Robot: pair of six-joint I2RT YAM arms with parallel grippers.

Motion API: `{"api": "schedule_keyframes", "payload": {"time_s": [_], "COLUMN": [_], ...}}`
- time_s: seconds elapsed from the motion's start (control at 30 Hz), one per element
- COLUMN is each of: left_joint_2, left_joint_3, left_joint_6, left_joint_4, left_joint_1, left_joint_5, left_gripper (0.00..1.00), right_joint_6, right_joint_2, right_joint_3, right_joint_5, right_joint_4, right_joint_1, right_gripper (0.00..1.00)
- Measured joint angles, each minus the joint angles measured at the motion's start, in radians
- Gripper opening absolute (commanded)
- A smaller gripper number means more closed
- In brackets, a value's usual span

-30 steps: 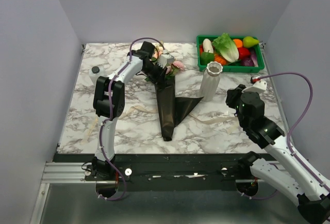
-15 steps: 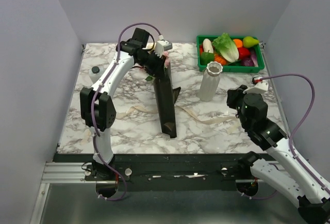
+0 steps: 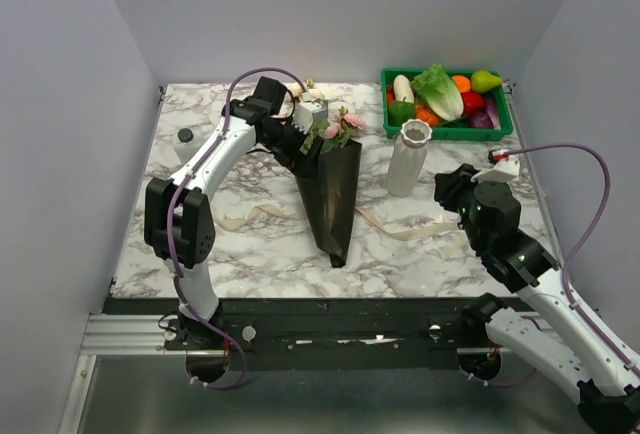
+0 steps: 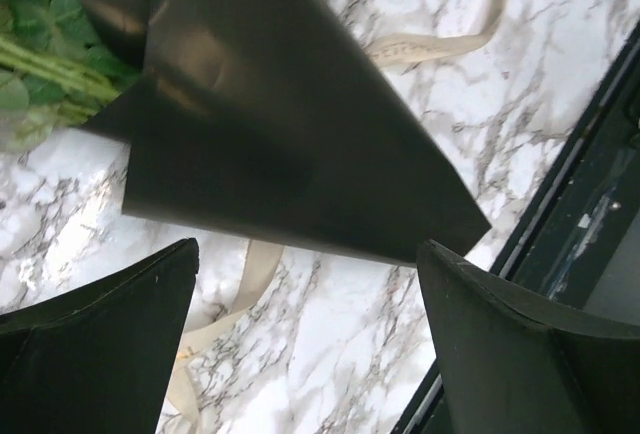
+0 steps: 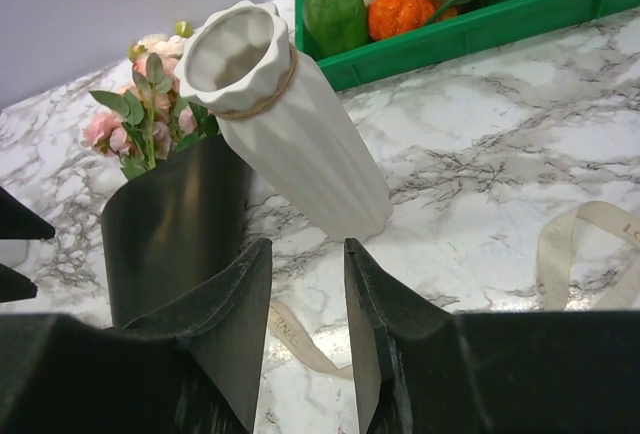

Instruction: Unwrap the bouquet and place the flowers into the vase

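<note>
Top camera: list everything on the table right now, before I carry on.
bouquet: one, dark paper cone, table centre, tip toward the arms
flowers: one bunch, pink and cream, in the cone's far end
vase: one, white, standing right of the bouquet
ribbon: several strips, cream, loose around the cone
crate: one, green, far right corner, holding vegetables
small bottle: one, white, far left
table: one, marble
left gripper: open, by the cone
right gripper: open, near the vase
</note>
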Motion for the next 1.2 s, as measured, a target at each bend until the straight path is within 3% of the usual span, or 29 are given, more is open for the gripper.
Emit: {"api": "schedule_keyframes", "payload": {"time_s": [0.3,0.6,0.67,0.77,0.8,0.9,1.2], "left_joint_2": [0.088,0.203,0.233,0.274,0.282,0.286,0.269], "left_joint_3": [0.008,0.047,0.079,0.131,0.141,0.154,0.156], "left_joint_6": [0.018,0.121,0.145,0.178,0.186,0.209,0.246], "left_joint_4": [0.082,0.103,0.082,0.054,0.042,0.002,-0.065], "left_joint_1": [0.059,0.064,0.068,0.075,0.076,0.077,0.081], "left_joint_5": [-0.017,0.091,0.111,0.139,0.144,0.158,0.171], "left_gripper": [0.99,0.97,0.91,0.7,0.49,0.16,0.07], "right_joint_6": [-0.002,-0.011,-0.012,-0.013,-0.013,-0.014,-0.007], "right_joint_2": [0.005,0.011,0.011,0.011,0.011,0.012,0.019], "right_joint_3": [0.0,0.0,0.0,0.002,0.002,0.003,0.007], "right_joint_5": [-0.021,-0.03,-0.03,-0.033,-0.034,-0.036,-0.037], "right_joint_4": [0.0,0.0,-0.001,-0.001,-0.001,-0.001,-0.011], "right_joint_1": [0.0,0.0,0.0,0.0,0.0,0.0,0.007], "right_gripper": [0.44,0.43,0.42,0.42,0.42,0.41,0.41]}}
